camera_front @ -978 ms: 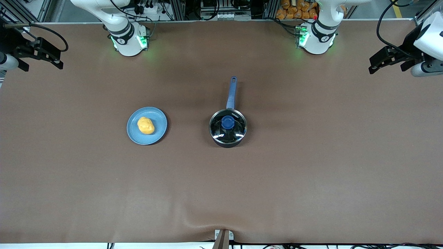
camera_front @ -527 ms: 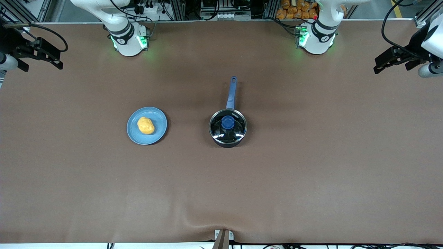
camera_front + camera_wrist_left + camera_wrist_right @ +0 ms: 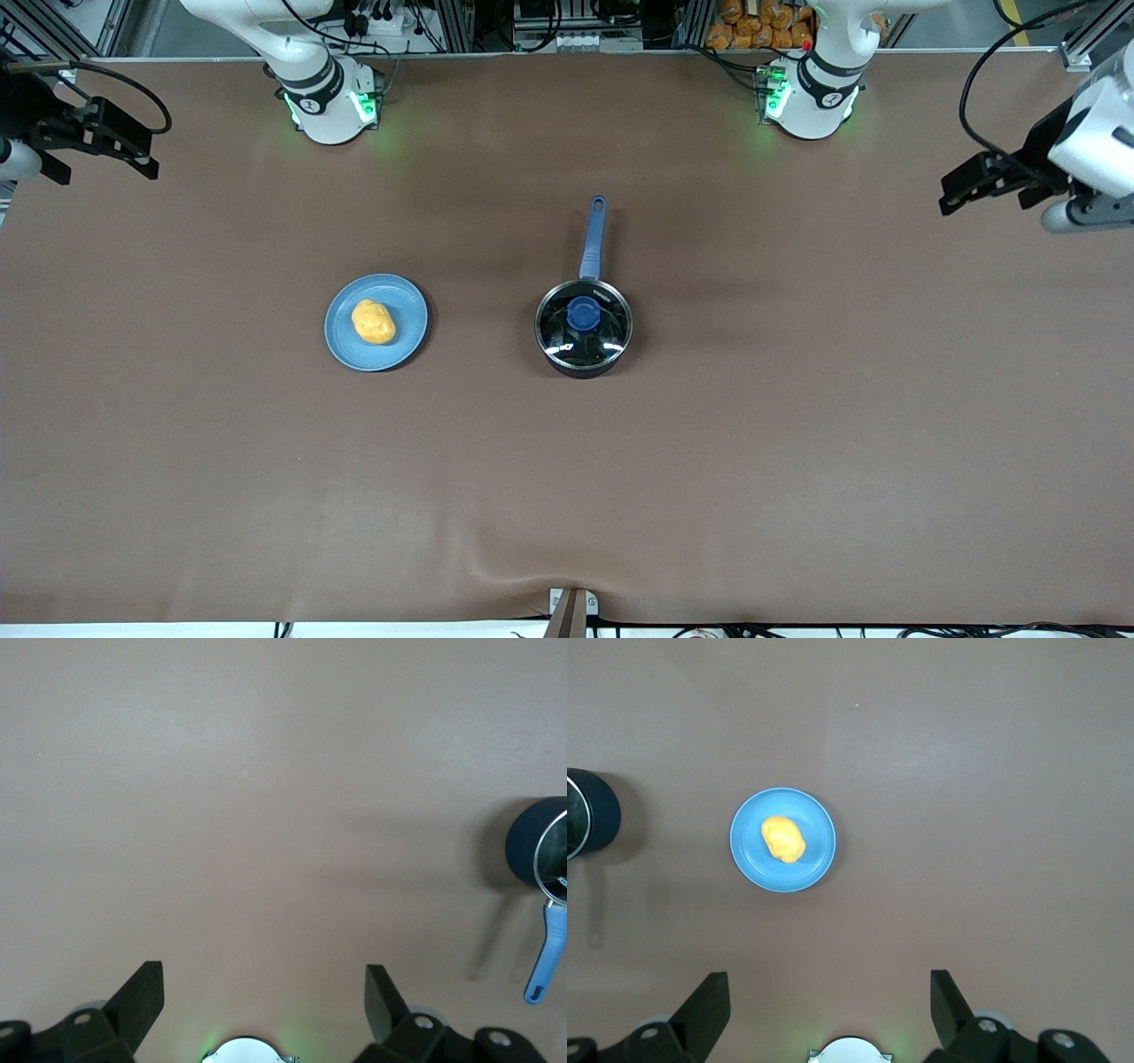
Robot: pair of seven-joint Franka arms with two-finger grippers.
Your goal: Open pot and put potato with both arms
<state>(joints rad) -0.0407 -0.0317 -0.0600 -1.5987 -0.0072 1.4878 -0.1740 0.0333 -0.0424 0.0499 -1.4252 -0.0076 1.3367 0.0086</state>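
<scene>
Front view shows the small round black saucepan (image 3: 584, 330) with its glass lid (image 3: 584, 326) and blue knob (image 3: 582, 312) seated on top, near the middle of the brown table (image 3: 797, 443). Its long straight blue handle (image 3: 593, 237) points to 12 o'clock, toward the robots' bases. The lumpy yellow-orange potato (image 3: 373, 322) lies on a flat blue plate (image 3: 376, 322) at 9 o'clock from the saucepan, toward the right arm's end of the table, the two well apart.

The left claw (image 3: 961, 186) hovers over the left arm's end of the table, fingers apart in the left wrist view; the saucepan lies at about 8 o'clock from it, so the knob looks like this arm's job. The right claw (image 3: 124, 151) hovers over the right arm's end, fingers also spread in its wrist view; the potato sits at roughly 4 o'clock from it and is the nearer target for that arm.

Nothing is gripped yet, and the lid probably has to come off first.
</scene>
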